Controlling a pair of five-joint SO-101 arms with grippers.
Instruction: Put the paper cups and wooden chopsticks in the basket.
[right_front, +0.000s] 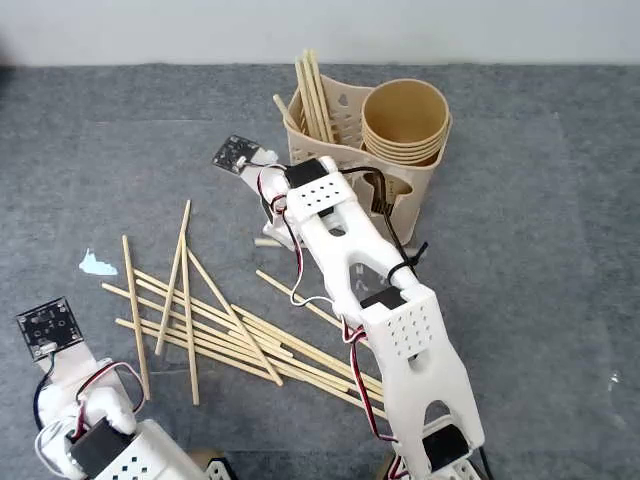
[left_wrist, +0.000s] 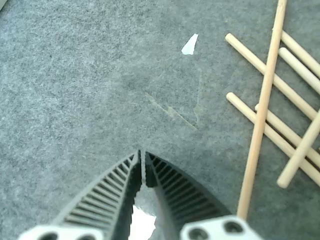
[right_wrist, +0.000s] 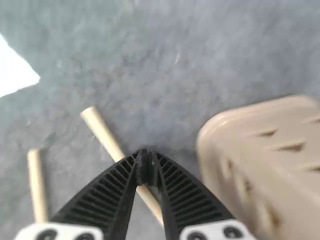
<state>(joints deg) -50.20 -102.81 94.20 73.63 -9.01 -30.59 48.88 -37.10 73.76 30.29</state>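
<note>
Grey bench (right_front: 560, 300). Basket (right_front: 420, 185) at the far side, paper cups (right_front: 405, 115) nested in one stack inside it: cup half looks done. A few standing chopsticks (right_front: 312, 95) lean in the basket beside the stack. Most loose chopsticks (right_front: 240, 335) lie crisscrossed on the bench, well apart from the basket, so the bulk of the job is left. Right tool (right_wrist: 144, 157) just beside the basket, jaws together, one chopstick (right_wrist: 102, 130) passing under its tips; pinched or not, cannot tell. Left tool (left_wrist: 142, 159) closed, holding nothing, near the pile. Pale scrap (right_front: 97, 264). No readable writing.
</note>
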